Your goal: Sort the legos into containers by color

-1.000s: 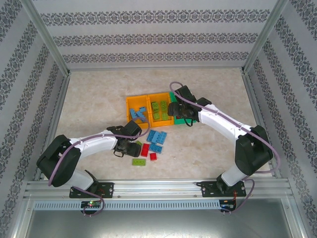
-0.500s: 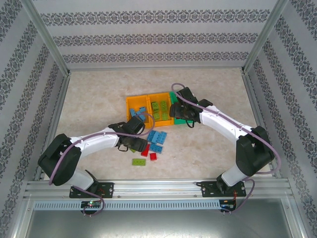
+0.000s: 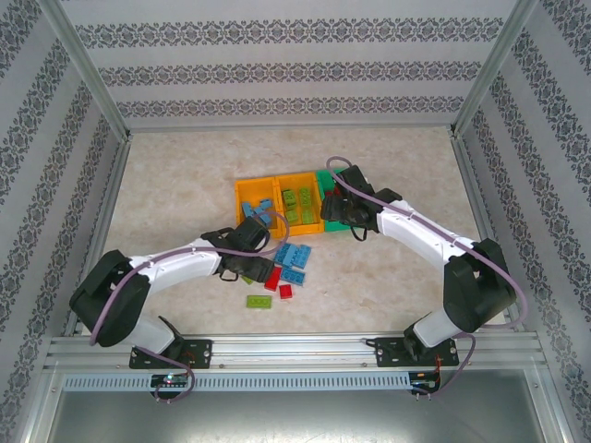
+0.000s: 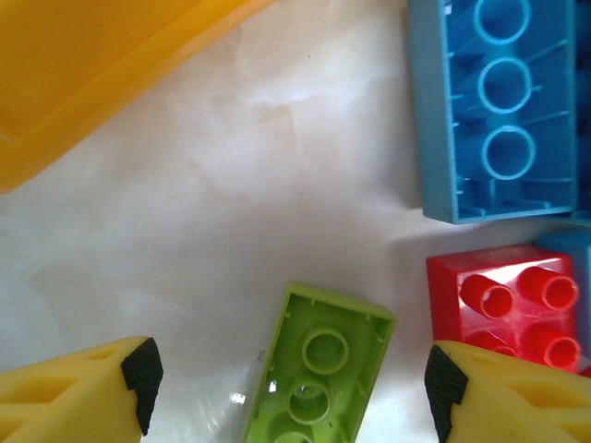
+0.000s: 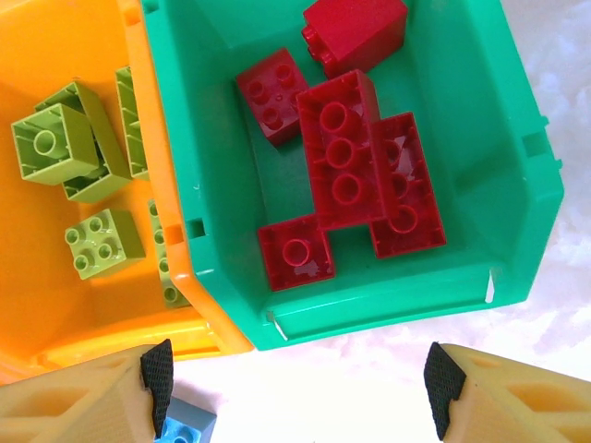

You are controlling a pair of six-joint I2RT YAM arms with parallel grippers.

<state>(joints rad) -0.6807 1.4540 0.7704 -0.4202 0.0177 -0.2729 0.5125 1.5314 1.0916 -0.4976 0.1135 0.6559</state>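
In the top external view, three bins are seen in a row on the table (image 3: 175,185): the left orange bin (image 3: 238,198) with blue bricks in it, the middle orange bin (image 3: 297,175) with lime ones, and the green bin (image 3: 323,178). Loose blue bricks (image 3: 291,257), two red bricks (image 3: 271,280) and two lime bricks (image 3: 259,301) are scattered nearer the arms. The left tool (image 3: 254,268) is lowered just left of that scatter. The right tool (image 3: 340,214) is held over the green bin.

In the left wrist view, the left tool is seen released. An upturned lime brick (image 4: 319,365) lies between its fingers (image 4: 138,369), touched by neither. An upturned blue brick (image 4: 499,101) and a red studded brick (image 4: 506,300) lie beside it.

In the right wrist view, the right tool is also seen released, with nothing held. Red bricks in the bin (image 5: 346,166) are shown lying on the green bin's floor.
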